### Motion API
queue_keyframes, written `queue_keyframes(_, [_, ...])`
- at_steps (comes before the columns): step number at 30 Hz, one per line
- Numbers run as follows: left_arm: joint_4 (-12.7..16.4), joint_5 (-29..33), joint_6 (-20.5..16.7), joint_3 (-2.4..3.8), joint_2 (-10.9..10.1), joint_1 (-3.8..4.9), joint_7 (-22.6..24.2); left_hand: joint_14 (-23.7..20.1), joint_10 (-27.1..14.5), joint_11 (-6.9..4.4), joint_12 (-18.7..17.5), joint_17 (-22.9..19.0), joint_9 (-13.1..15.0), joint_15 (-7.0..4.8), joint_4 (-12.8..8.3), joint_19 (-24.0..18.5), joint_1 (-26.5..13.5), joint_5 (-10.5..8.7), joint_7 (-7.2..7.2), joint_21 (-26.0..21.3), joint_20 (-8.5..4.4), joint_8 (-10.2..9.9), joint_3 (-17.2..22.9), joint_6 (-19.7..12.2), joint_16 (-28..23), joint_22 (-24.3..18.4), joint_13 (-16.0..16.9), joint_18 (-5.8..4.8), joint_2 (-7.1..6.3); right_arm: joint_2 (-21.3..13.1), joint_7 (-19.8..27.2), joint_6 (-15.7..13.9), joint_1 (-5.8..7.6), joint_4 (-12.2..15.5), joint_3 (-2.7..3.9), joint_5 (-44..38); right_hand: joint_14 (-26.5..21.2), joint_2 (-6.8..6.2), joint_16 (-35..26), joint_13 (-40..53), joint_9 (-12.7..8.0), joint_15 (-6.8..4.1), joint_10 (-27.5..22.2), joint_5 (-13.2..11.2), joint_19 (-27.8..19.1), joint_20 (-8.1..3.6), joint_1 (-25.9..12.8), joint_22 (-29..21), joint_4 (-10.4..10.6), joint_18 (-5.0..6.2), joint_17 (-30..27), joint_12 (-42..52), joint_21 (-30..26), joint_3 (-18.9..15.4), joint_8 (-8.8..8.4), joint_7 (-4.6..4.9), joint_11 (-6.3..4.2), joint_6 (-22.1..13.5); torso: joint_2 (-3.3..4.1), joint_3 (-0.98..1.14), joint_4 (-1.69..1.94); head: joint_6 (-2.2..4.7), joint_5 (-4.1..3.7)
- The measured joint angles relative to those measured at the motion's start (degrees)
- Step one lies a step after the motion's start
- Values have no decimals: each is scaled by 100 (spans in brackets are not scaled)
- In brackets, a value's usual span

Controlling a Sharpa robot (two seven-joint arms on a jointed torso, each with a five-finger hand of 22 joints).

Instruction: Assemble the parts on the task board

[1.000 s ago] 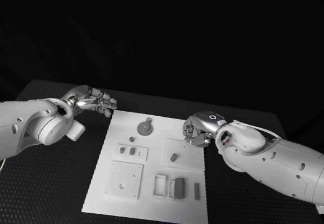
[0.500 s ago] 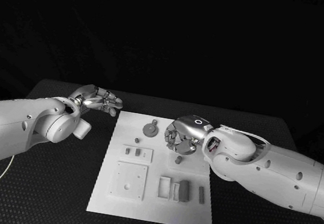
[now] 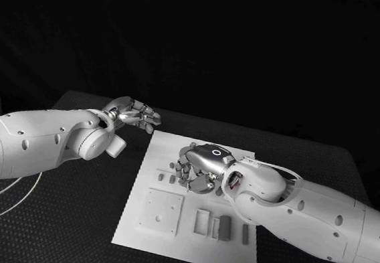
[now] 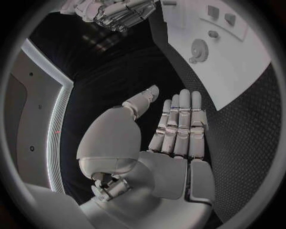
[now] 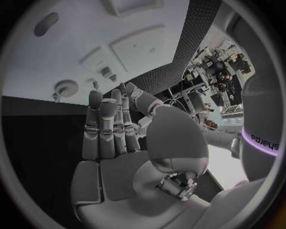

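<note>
Both hands hold nothing with fingers partly curled: the right hand (image 3: 199,167) mid-frame over the board (image 3: 168,240), the left hand (image 3: 132,113) at its upper-left corner.

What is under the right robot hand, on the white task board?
The right robot hand hovers over the white task board, above its middle. Small grey parts lie beside it; whatever is directly beneath stays covered.
</note>
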Motion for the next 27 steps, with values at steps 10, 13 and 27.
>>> queue_keyframes(10, [-42, 34, -20, 0, 22, 1, 4, 0, 0, 0, 0, 6, 0, 0, 0, 0, 0, 0, 0, 0, 0, 0, 0, 0, -22, -4, 0, 0, 0, 212, 30, 39, -227, -181, -112, -31, 0, 7, 0, 12, 2, 1, 0, 0, 0, 0, 7, 0, 0, -1, 0, -22, 0, 0, -6, 0, 0, -1, -35, -13, 11, -70, 180])
queue_keyframes(13, [-42, 41, -23, 0, 28, 1, 5, 0, 0, 0, 0, 6, 0, 0, 0, 0, 0, 0, 0, 0, 0, 0, 0, 0, -22, -3, 0, 0, 0, 254, 36, 50, -284, -224, -136, -43, 0, 19, 0, 13, 2, 1, 0, 0, 0, 0, 19, 0, 0, -2, 0, -23, 0, 0, -10, -3, 0, -16, -33, -14, 11, -98, 228])
queue_keyframes(27, [-42, 52, -26, 0, 39, 1, 5, 0, 0, 0, 0, 16, 0, 0, 15, 0, 0, 0, 0, 0, 0, 0, -15, 0, -22, -3, 1, -1, 0, 327, 60, 106, -425, -356, -219, -84, -6, 26, 0, 26, 10, 10, -1, -16, 0, 0, 26, -1, 0, -2, -6, -24, 0, 0, -19, -3, 0, -17, -22, -11, 5, -200, 371])
